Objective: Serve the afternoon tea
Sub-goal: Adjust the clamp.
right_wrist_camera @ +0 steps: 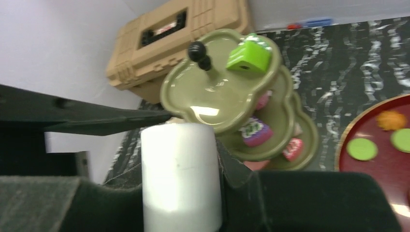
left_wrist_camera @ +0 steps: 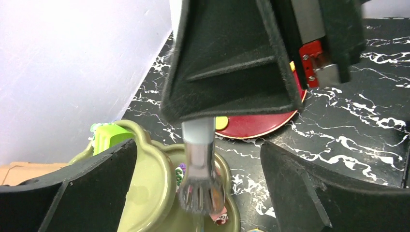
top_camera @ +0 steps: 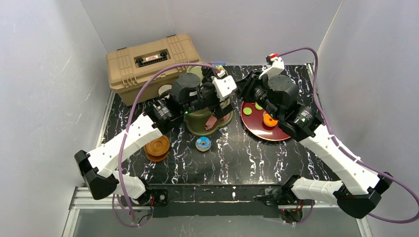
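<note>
Top cam's sitting high up behind the robot, looking down over the whole table (top_camera: 232,163). Left wrist cam's hovering close over the green stand (left_wrist_camera: 150,183), facing twd the red tray (left_wrist_camera: 256,126) — right wrist cam's peering past silvery metal tongs (right_wrist_camera: 180,174), v close, catching the same stand + tray w/ the tan toolbox (right_wrist_camera: 135,63) behind.

Table (top_camera: 237,158): black stone-look top with white veins, smooth, slight sheen. Stand (right_wrist_camera: 227,92): olive plastic, glossy, with glare on the top tier. Knob (right_wrist_camera: 197,50): black, shiny. Toolbox (top_camera: 150,61), at eleven o'clock: tan plastic, matt, ribbed. Tray (top_camera: 259,129), at two o'clock: red, glossy. Tongs (right_wrist_camera: 179,179): silvery metal, smooth, shiny. Finger pads (left_wrist_camera: 232,72): black, felt-like, fuzzy at the edges.
</note>
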Controlling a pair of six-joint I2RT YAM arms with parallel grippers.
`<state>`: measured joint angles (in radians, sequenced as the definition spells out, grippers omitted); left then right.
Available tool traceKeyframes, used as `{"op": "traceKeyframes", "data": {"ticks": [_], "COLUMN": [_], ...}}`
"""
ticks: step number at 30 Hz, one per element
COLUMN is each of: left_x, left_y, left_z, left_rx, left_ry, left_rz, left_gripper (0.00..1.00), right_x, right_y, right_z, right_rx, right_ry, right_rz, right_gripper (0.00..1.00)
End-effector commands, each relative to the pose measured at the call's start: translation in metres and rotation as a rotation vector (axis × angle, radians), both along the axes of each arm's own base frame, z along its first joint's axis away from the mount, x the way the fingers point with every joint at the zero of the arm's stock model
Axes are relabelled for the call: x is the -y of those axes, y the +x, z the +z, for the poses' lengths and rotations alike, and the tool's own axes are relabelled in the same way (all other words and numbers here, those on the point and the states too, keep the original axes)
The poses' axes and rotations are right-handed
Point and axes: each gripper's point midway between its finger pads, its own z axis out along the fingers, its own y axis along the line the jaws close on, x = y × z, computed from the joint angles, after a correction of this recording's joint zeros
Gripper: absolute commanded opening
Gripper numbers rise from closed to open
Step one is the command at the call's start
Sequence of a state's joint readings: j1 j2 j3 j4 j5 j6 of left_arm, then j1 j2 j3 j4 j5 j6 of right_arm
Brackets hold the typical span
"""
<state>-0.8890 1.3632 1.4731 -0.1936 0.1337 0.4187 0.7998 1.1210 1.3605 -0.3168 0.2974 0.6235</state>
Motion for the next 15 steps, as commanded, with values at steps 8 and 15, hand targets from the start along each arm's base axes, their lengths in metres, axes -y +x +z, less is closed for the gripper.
{"op": "traceKeyframes", "data": {"ticks": [8, 15], "left_x": [-0.065, -0.109], "left_y": [-0.016, -0.002], "left_z": [0.046, 0.031], "left_rx": [-0.162, -0.338], "left_ry": [-0.022, 0.089], "left_rz": [0.133, 0.258], "left_gripper": [0.98, 0.98], "right_x": [0.089, 0.118], "right_y": [0.025, 0.058], "right_z": [-0.045, -0.106], "right_rx": [0.05, -0.079], "right_ry": [-0.375, -0.493], "right_rz": [-0.33, -0.377], "right_gripper": [0.05, 0.04]}}
